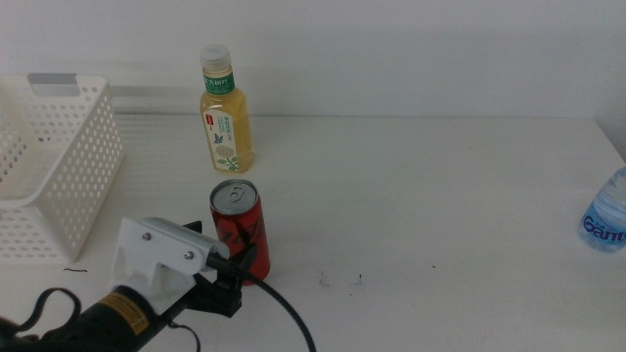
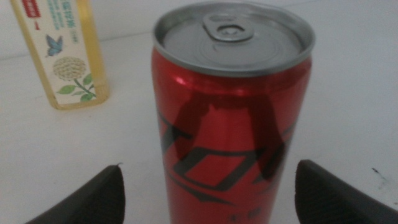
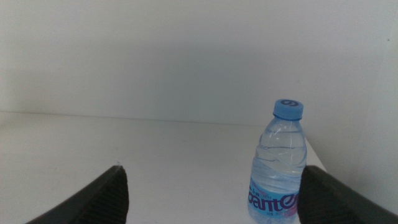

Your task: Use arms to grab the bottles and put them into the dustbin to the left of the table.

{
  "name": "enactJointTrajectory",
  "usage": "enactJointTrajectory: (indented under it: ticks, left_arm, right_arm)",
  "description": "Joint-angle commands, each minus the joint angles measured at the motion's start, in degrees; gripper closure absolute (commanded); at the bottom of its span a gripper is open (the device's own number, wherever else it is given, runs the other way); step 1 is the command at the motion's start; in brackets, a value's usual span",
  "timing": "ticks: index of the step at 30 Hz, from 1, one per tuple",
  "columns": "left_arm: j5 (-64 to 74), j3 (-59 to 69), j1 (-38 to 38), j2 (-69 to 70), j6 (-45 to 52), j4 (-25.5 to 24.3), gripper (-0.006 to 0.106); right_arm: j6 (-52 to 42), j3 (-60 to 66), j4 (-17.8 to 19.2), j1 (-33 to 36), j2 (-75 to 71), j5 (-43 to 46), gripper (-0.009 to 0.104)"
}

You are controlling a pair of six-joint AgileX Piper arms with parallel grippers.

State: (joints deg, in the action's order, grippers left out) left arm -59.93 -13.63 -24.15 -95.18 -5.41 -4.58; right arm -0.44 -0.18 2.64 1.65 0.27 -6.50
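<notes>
Left pincer straddles upright red can, jaws spread.

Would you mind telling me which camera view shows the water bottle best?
The right wrist view: the water bottle stands there nearly whole, blue cap and label clear. The middle view catches only part of it, cut by the right edge. The left wrist view does not show it.

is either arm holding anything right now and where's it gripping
Nothing is held. The left gripper has its open jaws either side of the red can, apart from it; the right gripper is open too.
</notes>
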Motion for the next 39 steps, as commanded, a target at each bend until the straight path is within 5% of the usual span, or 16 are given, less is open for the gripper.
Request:
enactJointTrajectory:
  ticks: [1, 31, 35, 39]
  left_arm:
    - [-0.8, -1.1, -0.3, -1.4, -1.0, -0.4, 0.007]
    - [-1.1, -14.0, -0.3, -14.2, -2.1, -1.9, 0.007]
    - [-1.3, -14.0, -0.3, -14.2, -2.1, -2.8, 0.017]
    - [-1.5, -14.0, -0.3, -14.2, -1.5, -4.6, 0.041]
  right_arm:
    - [0.0, 0.2, 0.2, -0.4, -0.3, 0.3, 0.002]
    - [0.0, 0.2, 0.2, -0.4, -0.3, 0.3, 0.002]
    - [0.0, 0.2, 0.2, -0.4, -0.3, 0.3, 0.002]
    - [0.0, 0.2, 0.2, -0.4, -0.3, 0.3, 0.002]
